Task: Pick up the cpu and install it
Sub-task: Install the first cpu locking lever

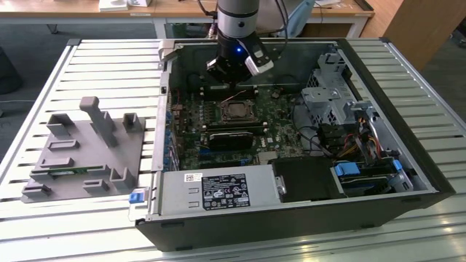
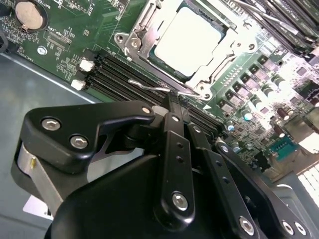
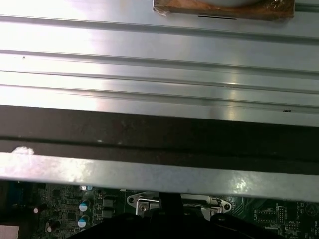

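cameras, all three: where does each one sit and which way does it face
Exterior view: off the arm, above, looking down into the open computer case; the arm and its hand hang over the motherboard.
Second wrist view: on the wrist, facing past the hand at the cpu in its socket.
First wrist view: on the wrist, facing the case wall.
Both wrist views share the motherboard.

Slatted metal table (image 1: pixel 65 218), open computer case (image 1: pixel 291 218) lying on it, grey tray (image 1: pixel 80 158) beside it toward the exterior view's left
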Robot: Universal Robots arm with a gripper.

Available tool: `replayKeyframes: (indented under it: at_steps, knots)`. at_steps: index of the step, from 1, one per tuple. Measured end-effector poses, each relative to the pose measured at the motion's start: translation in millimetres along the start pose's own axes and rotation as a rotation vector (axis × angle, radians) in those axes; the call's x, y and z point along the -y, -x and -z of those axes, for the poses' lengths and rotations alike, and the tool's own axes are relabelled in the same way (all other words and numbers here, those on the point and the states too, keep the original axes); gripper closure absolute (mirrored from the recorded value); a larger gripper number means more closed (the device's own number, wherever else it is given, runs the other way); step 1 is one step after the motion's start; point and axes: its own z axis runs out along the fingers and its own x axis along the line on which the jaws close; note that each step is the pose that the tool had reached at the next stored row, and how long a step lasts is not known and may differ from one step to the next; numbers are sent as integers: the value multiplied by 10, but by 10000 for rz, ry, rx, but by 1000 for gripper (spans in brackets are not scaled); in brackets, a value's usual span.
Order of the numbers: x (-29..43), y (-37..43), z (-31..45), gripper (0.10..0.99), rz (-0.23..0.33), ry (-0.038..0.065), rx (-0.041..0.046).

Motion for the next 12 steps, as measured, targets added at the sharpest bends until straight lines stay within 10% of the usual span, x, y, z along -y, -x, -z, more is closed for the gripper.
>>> replayKeyframes:
  at_steps: [12]
  knots:
    - [-5, 53, -52, 980, 0, 1, 1]
